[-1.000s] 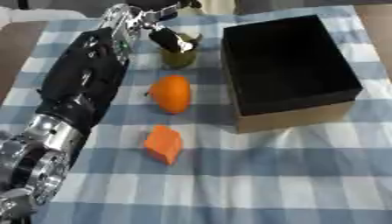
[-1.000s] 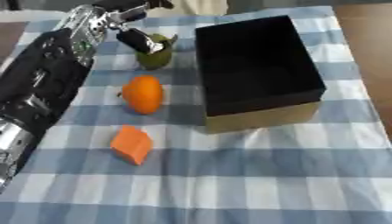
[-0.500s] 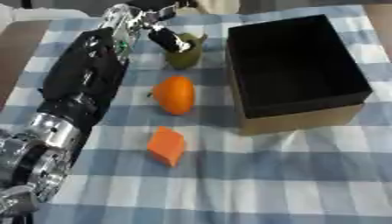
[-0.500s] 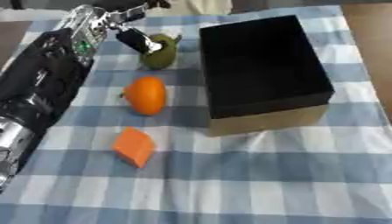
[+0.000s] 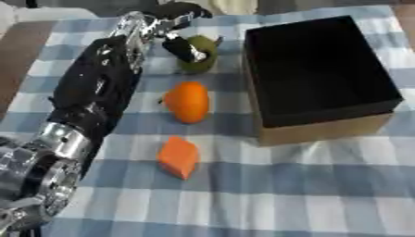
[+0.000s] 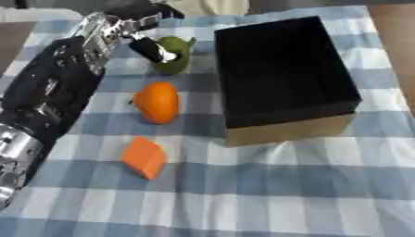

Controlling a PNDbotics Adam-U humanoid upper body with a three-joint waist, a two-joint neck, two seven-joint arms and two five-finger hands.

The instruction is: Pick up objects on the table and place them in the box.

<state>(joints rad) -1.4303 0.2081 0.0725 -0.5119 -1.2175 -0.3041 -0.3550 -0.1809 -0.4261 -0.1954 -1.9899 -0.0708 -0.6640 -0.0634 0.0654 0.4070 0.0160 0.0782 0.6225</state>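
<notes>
A green pear stands on the checked cloth at the far left of the black-lined cardboard box. My left hand reaches it from the lower left. The thumb lies across the pear's front and the fingers stretch out open above and behind it. An orange fruit lies below the pear, beside the box's left wall. An orange wedge-shaped block sits nearer to me. The box is open at the top and shows nothing inside. My right hand is in no view.
My left arm runs along the left side of the blue and white checked cloth, close to the orange fruit and the block. Bare brown tabletop shows past the cloth's left edge.
The whole picture has shifted slightly, so the camera moved. My left hand's thumb has drawn closer onto the pear's front; the pear, orange fruit, block and box stay put.
</notes>
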